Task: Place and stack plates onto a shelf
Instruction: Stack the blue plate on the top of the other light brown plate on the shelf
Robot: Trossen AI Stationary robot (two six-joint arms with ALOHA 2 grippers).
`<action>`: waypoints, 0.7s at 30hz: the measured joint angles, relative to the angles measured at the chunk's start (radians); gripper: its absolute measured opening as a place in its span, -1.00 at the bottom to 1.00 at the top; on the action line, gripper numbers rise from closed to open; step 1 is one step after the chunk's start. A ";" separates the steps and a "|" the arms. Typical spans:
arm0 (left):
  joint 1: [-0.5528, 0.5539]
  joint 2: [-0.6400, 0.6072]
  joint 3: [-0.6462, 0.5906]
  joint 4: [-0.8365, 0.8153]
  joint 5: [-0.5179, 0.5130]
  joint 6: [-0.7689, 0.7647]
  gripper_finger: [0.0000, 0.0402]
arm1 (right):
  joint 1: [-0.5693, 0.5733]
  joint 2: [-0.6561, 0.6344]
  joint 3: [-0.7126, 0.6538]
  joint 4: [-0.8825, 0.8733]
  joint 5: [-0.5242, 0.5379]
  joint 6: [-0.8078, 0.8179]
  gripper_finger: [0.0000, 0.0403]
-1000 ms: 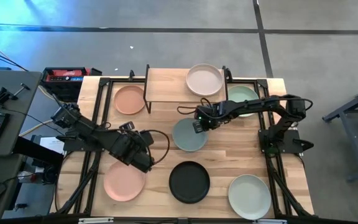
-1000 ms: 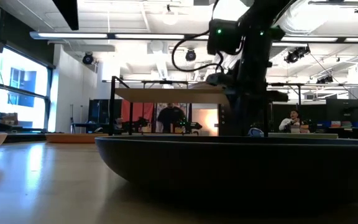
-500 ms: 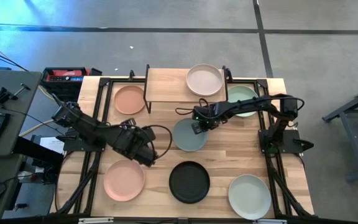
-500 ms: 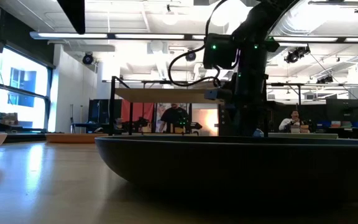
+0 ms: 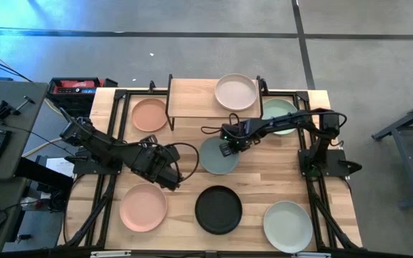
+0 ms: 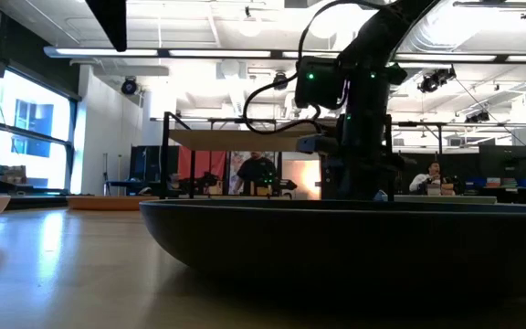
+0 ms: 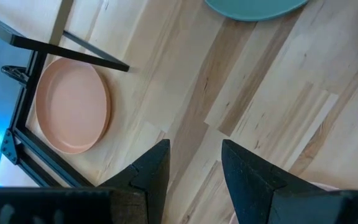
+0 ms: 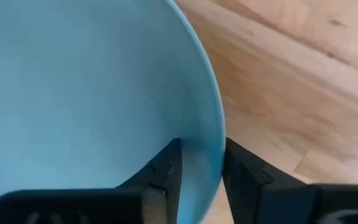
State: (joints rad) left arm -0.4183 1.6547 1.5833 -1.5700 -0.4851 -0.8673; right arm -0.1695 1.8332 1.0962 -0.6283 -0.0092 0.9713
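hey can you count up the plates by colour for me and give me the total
Peach: 2
White/pale pink, on the shelf: 1
Pale green: 2
Grey-blue: 1
Black: 1
Total: 7 plates in view

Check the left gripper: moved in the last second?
Yes. In the high view the left gripper has shifted toward the shelf, off the nearest pink plate, and hangs over bare table.

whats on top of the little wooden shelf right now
One round white plate sits on the right half of the small wooden-topped shelf; the left half shows bare wood. Whatever lies beneath the shelf is covered from above.
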 joint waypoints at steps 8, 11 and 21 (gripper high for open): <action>0.000 0.000 0.000 0.000 0.001 0.000 -0.34 | 0.006 0.000 0.001 -0.007 -0.025 0.018 -0.96; -0.001 0.000 0.000 0.000 0.001 0.000 -0.34 | 0.013 0.000 0.001 -0.011 -0.028 0.023 -0.97; -0.001 0.000 0.000 0.000 0.004 -0.002 -0.34 | 0.061 -0.016 0.002 -0.032 -0.030 0.056 -1.00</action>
State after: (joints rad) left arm -0.4198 1.6547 1.5837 -1.5696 -0.4812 -0.8696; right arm -0.1086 1.8171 1.0977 -0.6606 -0.0394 1.0270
